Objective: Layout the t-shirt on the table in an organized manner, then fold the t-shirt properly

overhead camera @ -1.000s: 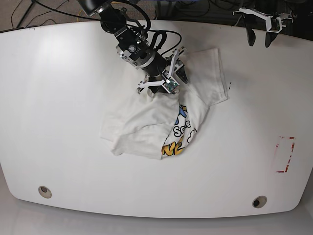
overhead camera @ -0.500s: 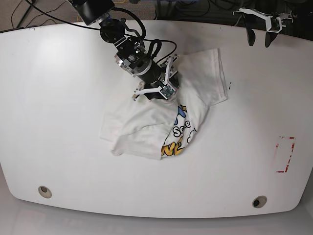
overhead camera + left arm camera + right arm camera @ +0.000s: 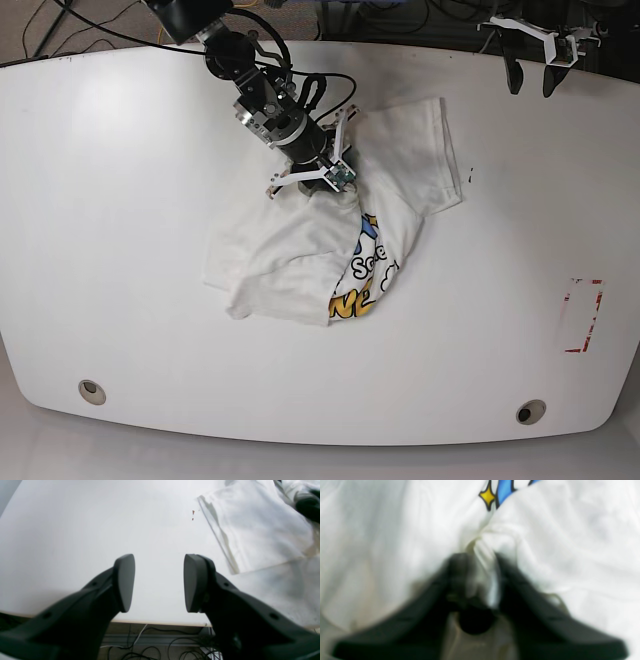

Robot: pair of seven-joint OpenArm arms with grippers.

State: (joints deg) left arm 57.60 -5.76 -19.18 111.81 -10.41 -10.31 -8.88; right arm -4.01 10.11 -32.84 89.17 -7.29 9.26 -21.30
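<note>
While the left gripper (image 3: 158,582) is idling with jaws spread, the right gripper (image 3: 475,580) is pinching a t-shirt (image 3: 330,240) fold between its jaws; spreading comes next.

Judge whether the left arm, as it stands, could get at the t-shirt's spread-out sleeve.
Probably yes. The left gripper hangs open over the table edge, and only bare tabletop lies between it and the t-shirt; the right gripper grips a fold farther in.

t-shirt (image 3: 330,235) print | partly folded under; letters "Sc" legible; rest unreadable
</note>
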